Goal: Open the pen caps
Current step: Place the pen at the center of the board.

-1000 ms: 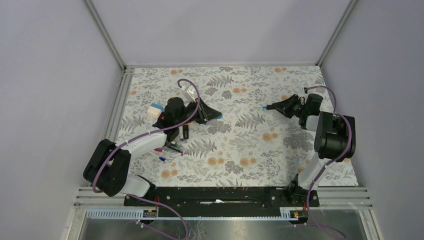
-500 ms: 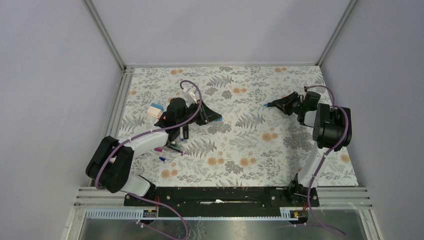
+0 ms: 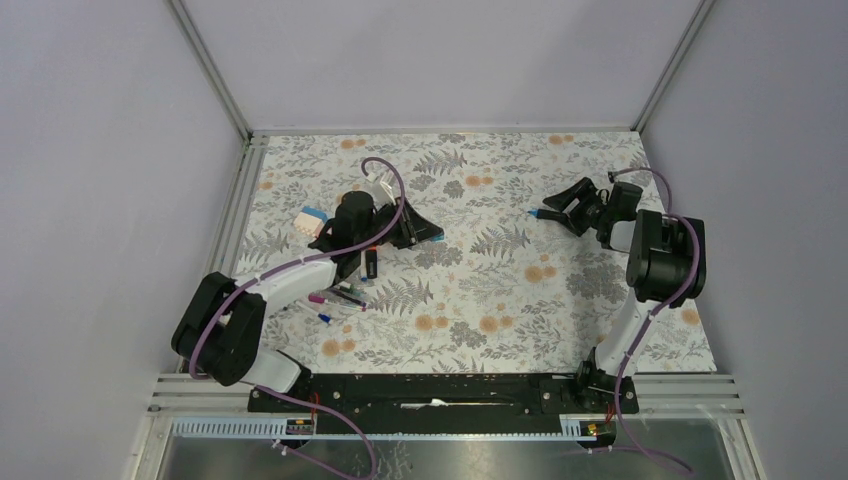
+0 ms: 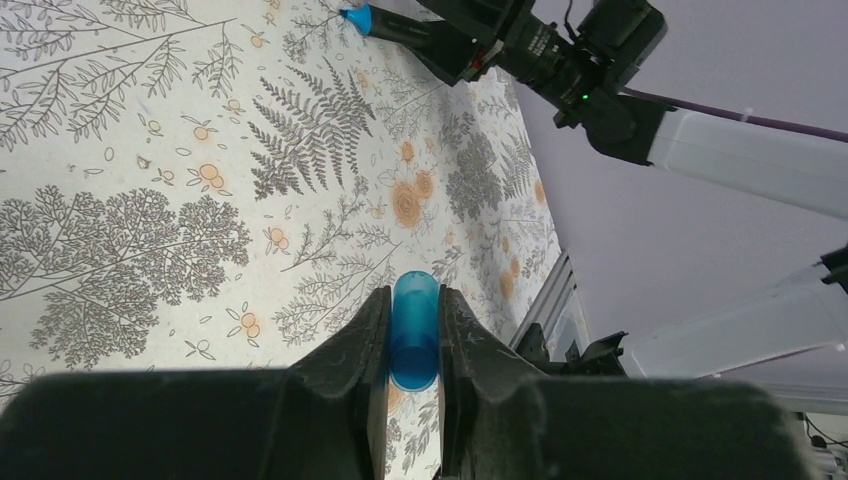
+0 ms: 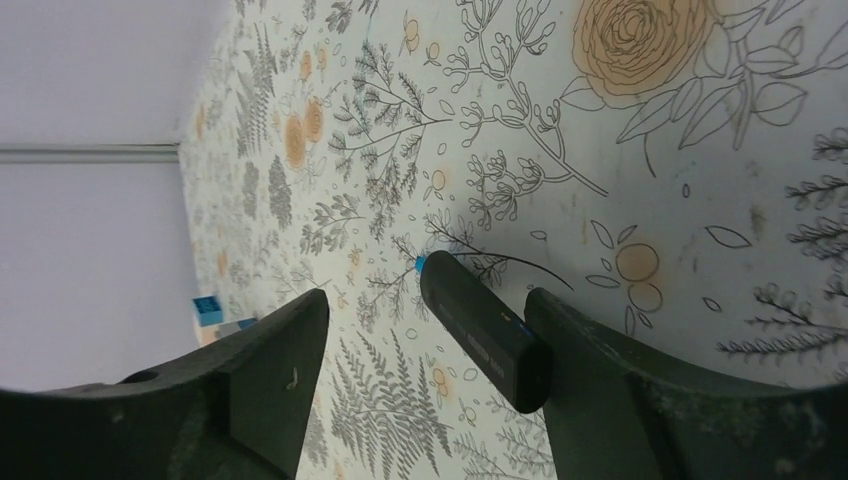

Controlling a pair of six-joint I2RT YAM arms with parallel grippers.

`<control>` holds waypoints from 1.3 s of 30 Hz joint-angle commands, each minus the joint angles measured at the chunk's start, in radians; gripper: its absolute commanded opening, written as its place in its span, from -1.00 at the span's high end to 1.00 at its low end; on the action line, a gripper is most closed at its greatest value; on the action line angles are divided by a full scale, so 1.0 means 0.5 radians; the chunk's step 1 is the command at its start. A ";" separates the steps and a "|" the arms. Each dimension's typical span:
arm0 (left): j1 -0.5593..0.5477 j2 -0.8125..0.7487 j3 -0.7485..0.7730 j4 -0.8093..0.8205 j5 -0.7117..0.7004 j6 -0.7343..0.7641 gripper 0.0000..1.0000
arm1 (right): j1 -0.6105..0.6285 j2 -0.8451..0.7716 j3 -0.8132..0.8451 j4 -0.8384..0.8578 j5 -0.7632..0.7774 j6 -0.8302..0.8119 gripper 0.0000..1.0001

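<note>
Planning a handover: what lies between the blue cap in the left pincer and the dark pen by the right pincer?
Nothing; the left wrist view shows only bare flowered tablecloth between the blue cap and the dark pen.

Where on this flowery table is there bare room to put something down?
Widest bare cloth: the middle, between the left fingers pinching a blue plastic cap and the dark blue-tipped pen on the right. Crowded on the left: loose coloured pens and a blue-and-white block.
</note>
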 commanded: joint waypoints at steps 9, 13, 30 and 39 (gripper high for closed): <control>-0.001 0.066 0.354 -0.471 -0.281 0.172 0.95 | -0.008 -0.451 -0.033 -0.662 0.358 -0.764 -0.90; -0.026 0.167 0.482 -0.559 -0.327 0.209 0.95 | -0.013 -0.519 -0.038 -0.779 0.443 -0.914 -0.95; -0.185 1.093 1.496 -1.285 -0.839 0.507 0.93 | -0.024 -1.143 -0.012 -1.363 -0.551 -1.779 -0.99; -0.179 1.546 2.052 -1.570 -1.012 0.674 0.84 | -0.030 -1.098 -0.024 -1.380 -0.589 -1.814 -0.99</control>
